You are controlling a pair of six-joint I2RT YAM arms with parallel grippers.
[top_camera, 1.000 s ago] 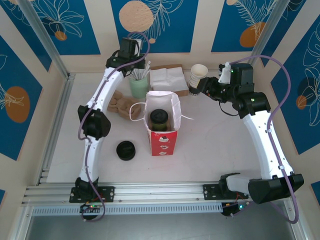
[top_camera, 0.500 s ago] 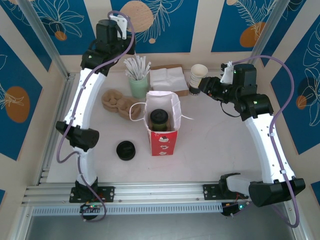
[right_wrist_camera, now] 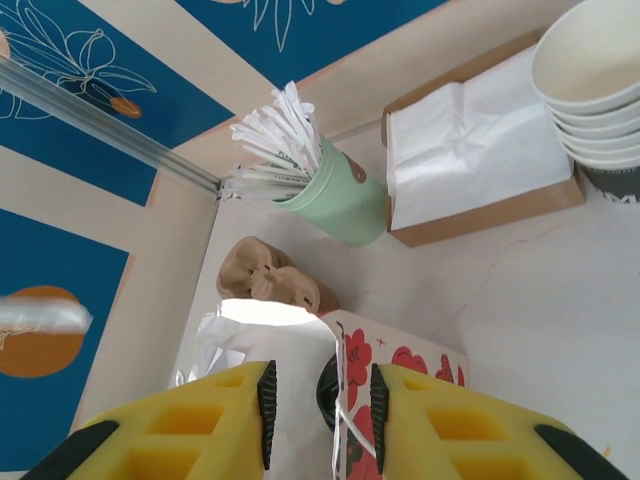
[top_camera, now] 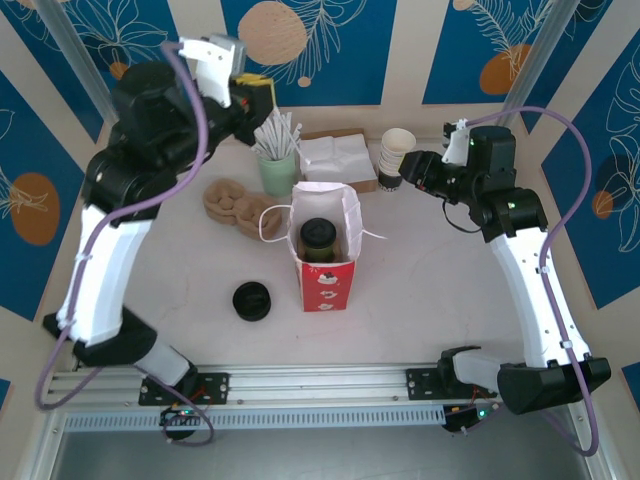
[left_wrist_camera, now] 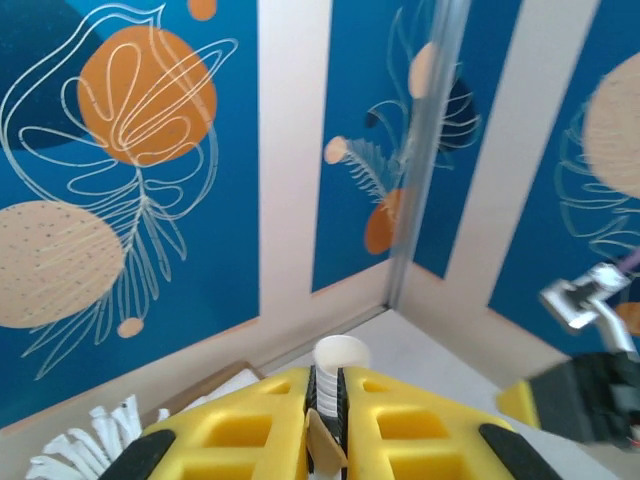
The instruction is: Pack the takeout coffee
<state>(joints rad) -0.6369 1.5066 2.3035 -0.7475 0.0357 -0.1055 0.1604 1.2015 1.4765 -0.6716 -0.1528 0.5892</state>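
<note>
The takeout coffee [top_camera: 318,238], a small cup with a black lid, stands inside the open red-and-white paper bag [top_camera: 326,282] at mid-table. My left gripper [top_camera: 254,92] is raised high over the back left. In its wrist view the left gripper [left_wrist_camera: 327,388] is shut, with a thin tan strip [left_wrist_camera: 324,445] pinched between its pads. My right gripper [top_camera: 407,172] hovers beside the stacked cups, right of the bag. In the right wrist view it [right_wrist_camera: 318,400] stands open and holds nothing. Beyond it lie the bag's rim [right_wrist_camera: 400,358] and a sliver of the coffee lid [right_wrist_camera: 325,392].
A loose black lid [top_camera: 252,301] lies left of the bag. At the back stand a green cup of wrapped straws [top_camera: 277,168], a napkin box [top_camera: 338,160] and stacked lidless cups [top_camera: 397,150]. Brown cardboard pieces [top_camera: 230,204] lie behind the bag. Walls enclose three sides.
My left arm has lifted up and swung left, away from the green straw cup. The right arm has barely moved.
</note>
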